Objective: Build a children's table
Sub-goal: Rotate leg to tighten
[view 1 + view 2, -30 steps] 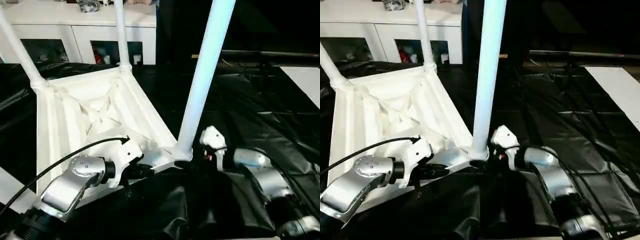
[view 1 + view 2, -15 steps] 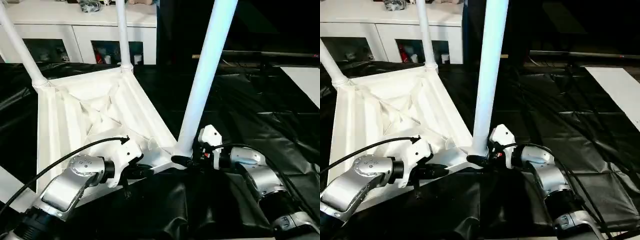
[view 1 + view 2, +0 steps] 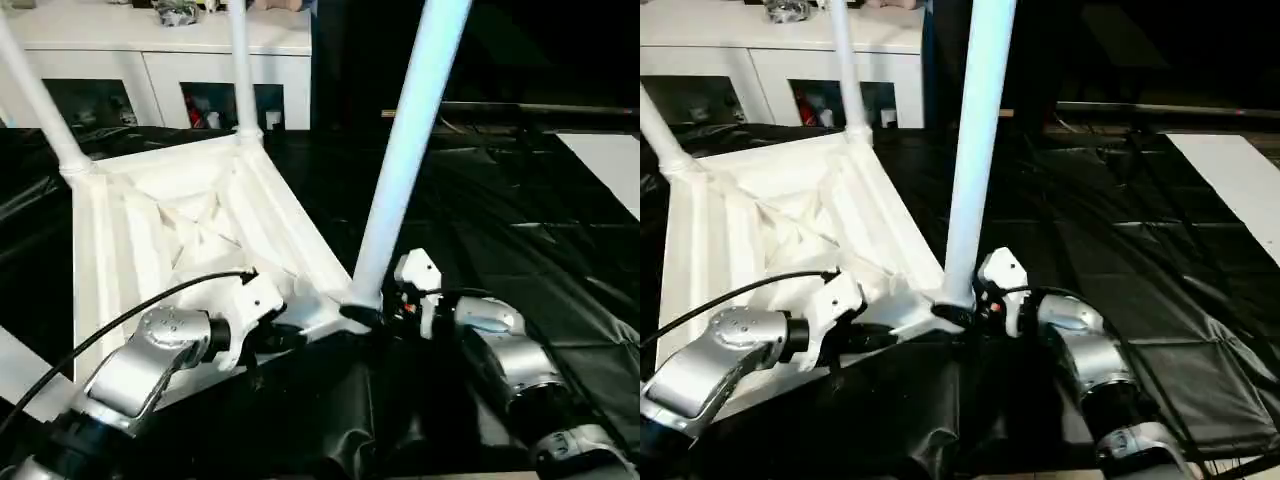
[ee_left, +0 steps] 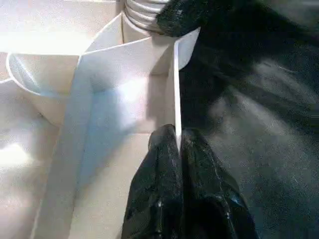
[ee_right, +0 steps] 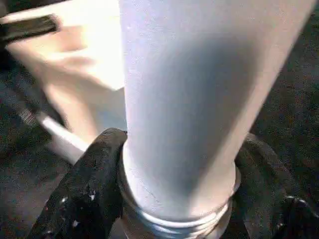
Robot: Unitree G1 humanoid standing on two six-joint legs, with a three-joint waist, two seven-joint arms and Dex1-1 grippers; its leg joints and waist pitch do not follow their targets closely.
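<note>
Tabletop (image 3: 180, 225), white plastic, lies upside down on black sheeting (image 3: 520, 230), its ribbed underside facing up and one corner tilted toward me. Three white tapered legs stand in its corner sockets: the near leg (image 3: 405, 150) just ahead of me, two more (image 3: 240, 60) at the far corners. Behind stands a white cabinet (image 3: 150, 60) with glass doors. My left gripper (image 4: 177, 144) is clenched on the thin raised rim beside the near socket. My right gripper (image 5: 177, 199) has its fingers (image 5: 94, 184) wrapped around the near leg's threaded base, touching both sides
</note>
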